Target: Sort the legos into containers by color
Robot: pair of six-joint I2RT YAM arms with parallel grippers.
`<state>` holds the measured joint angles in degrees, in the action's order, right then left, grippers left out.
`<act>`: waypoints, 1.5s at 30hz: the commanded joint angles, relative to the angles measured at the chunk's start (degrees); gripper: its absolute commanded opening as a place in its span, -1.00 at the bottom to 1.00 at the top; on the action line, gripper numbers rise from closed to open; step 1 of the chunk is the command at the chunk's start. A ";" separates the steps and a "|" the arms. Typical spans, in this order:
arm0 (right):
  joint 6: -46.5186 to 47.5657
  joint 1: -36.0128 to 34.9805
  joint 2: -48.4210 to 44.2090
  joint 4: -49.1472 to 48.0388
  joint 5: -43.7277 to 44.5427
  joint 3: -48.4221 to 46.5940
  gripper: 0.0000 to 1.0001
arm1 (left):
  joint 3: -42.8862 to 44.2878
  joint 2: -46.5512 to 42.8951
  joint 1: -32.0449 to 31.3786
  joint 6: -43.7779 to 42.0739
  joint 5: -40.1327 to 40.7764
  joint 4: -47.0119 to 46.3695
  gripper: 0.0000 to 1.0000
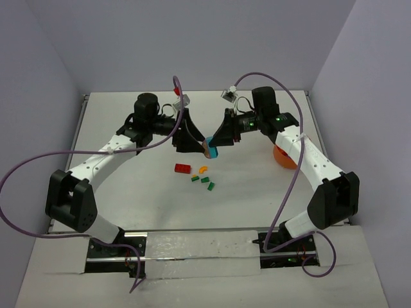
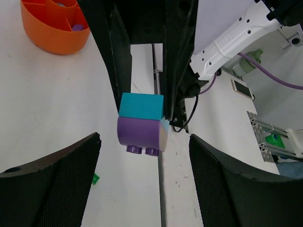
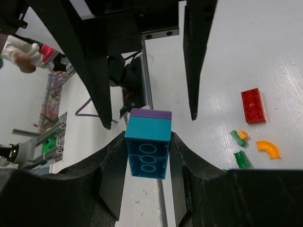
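My right gripper [image 3: 147, 144] is shut on a teal brick [image 3: 147, 146] with a purple brick [image 3: 150, 113] stuck to its far end, held in the air above the table. In the left wrist view the teal brick [image 2: 141, 105] and purple brick [image 2: 142, 132] hang just ahead of my open left gripper [image 2: 144, 142], whose fingers [image 2: 71, 175] stand wide on either side without touching. From above, both grippers meet at the stack [image 1: 210, 151]. A red brick [image 1: 182, 168], a curved orange one [image 1: 203, 170] and green ones [image 1: 205, 180] lie on the table below. The orange bowl [image 1: 282, 157] sits behind the right arm.
The orange divided bowl [image 2: 54, 23] holds a purple piece in one compartment. Loose bricks also show in the right wrist view: red [image 3: 253, 105], curved orange [image 3: 269, 148], green [image 3: 242, 160]. Walls enclose the white table [image 1: 128, 192] on three sides.
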<state>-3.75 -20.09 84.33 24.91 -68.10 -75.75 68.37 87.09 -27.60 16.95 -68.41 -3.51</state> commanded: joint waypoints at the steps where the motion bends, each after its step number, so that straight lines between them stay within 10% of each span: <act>1: 0.32 -1.09 -2.07 -1.71 -3.40 -2.00 -1.00 | 2.65 0.40 -0.44 1.33 -1.29 -2.42 0.59; 11: -0.55 -2.06 -2.33 -2.49 -3.44 -1.51 -1.00 | 1.51 0.54 -0.96 4.05 -4.19 -5.98 0.08; 22: 0.59 1.39 -2.93 -0.66 -3.05 -2.32 -1.00 | 1.75 1.03 -1.09 -0.78 -5.63 0.47 -0.98; 35: 18.30 16.89 -5.18 19.27 1.39 -4.78 -1.00 | 7.89 4.37 0.62 -21.68 1.09 22.66 -1.00; 45: 10.27 36.62 -18.20 -14.26 37.13 17.40 -1.00 | 8.42 4.87 0.17 -11.17 18.03 6.97 -1.00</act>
<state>8.16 14.86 69.93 27.25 -47.96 -63.21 73.15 91.73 -27.11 2.04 -56.71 10.79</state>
